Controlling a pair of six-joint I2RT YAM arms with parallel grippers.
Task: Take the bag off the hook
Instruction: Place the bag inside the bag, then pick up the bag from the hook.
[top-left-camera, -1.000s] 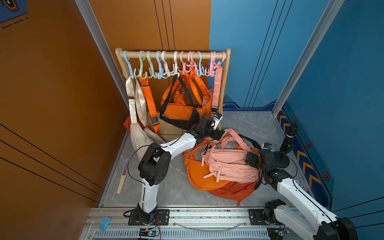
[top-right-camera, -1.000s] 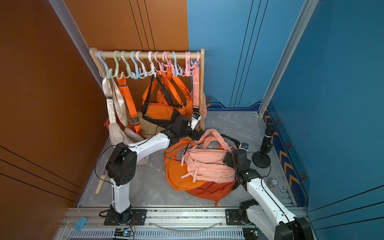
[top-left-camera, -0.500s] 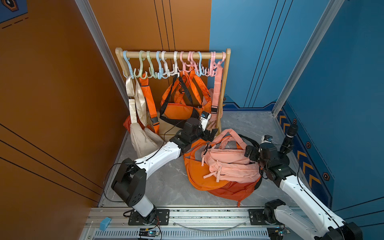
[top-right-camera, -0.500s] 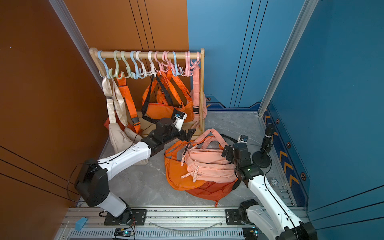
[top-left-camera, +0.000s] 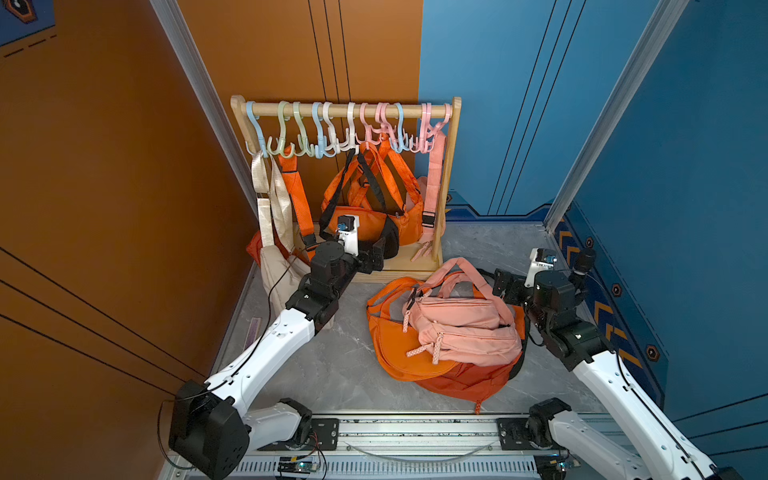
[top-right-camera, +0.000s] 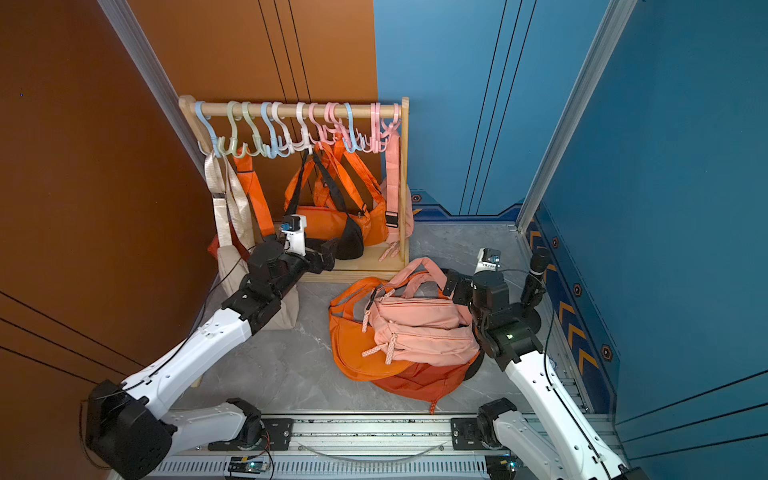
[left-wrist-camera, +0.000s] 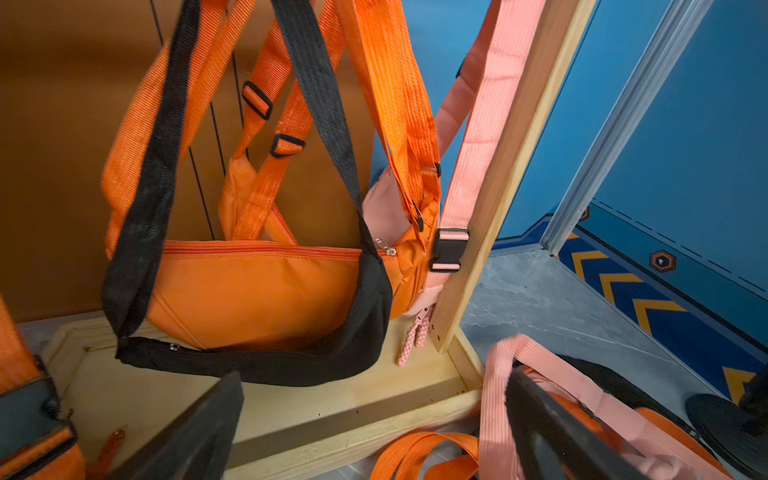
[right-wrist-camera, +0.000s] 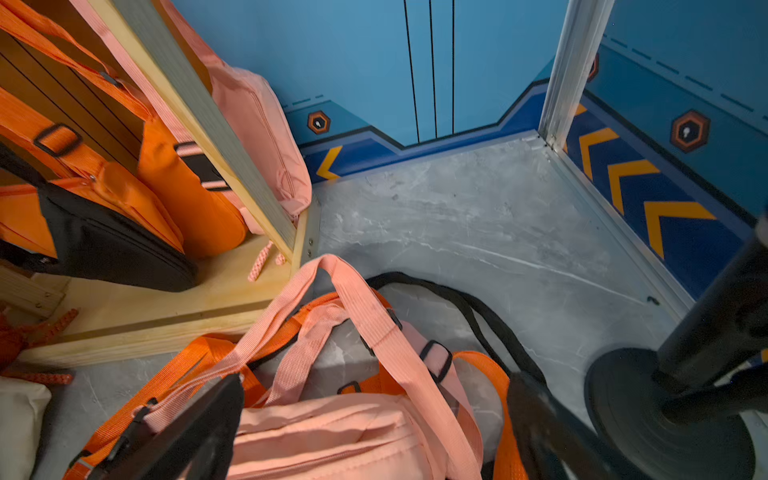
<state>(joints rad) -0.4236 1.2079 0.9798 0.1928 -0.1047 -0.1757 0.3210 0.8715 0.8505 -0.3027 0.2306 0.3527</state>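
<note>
My left gripper (left-wrist-camera: 374, 380) sits spread before the hanging orange bag (left-wrist-camera: 257, 286); my right gripper (right-wrist-camera: 376, 382), also spread, hovers over the pink bag (right-wrist-camera: 324, 436) on the floor (right-wrist-camera: 457, 232).

arms: you have two, the left arm (top-left-camera: 266, 353) and the right arm (top-left-camera: 615, 386).
wooden rack (top-left-camera: 266, 109): one.
hooks (top-left-camera: 252, 120): you can count about eleven on the rail; they crowd too closely for an exact figure.
pink bags (top-left-camera: 457, 328): two, one atop the floor pile, one hung by the rack's end post.
beige bag (top-left-camera: 274, 274): one, hung.
black bag (left-wrist-camera: 249, 365): one, hung.
orange bags (top-left-camera: 399, 349): at least five; two in the pile, three or more hung, where overlapping straps keep you from a firm count.
black stand (right-wrist-camera: 648, 424): one.
</note>
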